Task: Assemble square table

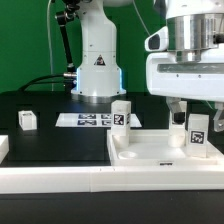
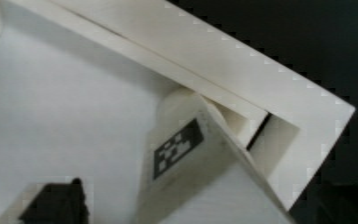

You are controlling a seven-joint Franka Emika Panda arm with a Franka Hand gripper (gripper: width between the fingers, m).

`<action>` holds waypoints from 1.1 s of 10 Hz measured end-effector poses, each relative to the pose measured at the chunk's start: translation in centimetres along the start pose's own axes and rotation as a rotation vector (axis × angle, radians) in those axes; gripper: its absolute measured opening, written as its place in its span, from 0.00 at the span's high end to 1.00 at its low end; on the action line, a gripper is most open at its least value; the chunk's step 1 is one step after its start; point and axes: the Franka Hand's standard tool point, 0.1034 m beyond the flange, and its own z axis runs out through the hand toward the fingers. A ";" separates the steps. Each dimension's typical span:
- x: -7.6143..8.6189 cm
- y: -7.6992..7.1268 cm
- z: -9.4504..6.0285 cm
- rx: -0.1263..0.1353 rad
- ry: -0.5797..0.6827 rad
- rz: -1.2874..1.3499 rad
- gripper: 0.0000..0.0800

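White plastic throughout: one square slab (image 1: 160, 152) lies on the black table (image 1: 60, 148) at the exterior view's right, just beside the long border rail (image 1: 60, 180). There are four legs. Three stand upright on the slab: the corner leg (image 1: 121, 114), the middle leg and the right leg (image 1: 198, 131) (image 2: 181, 145), which is below the gripper (image 1: 196, 110). One sits on the table: the loose leg (image 1: 27, 120). Both fingers (image 2: 51, 203) are spread wide, holding nothing.
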 end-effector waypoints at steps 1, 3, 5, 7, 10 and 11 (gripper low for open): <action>0.0 0.0 0.0 -0.011 0.012 -0.101 0.19; 0.3 -0.1 -0.2 -0.022 0.024 -0.365 0.19; 0.1 -0.2 -0.2 -0.030 0.028 -0.474 0.19; 0.3 -0.1 -0.2 -0.037 0.031 -0.615 0.19; 0.3 -0.1 -0.2 -0.037 0.031 -0.626 0.33; 0.3 -0.1 -0.2 -0.037 0.031 -0.625 0.51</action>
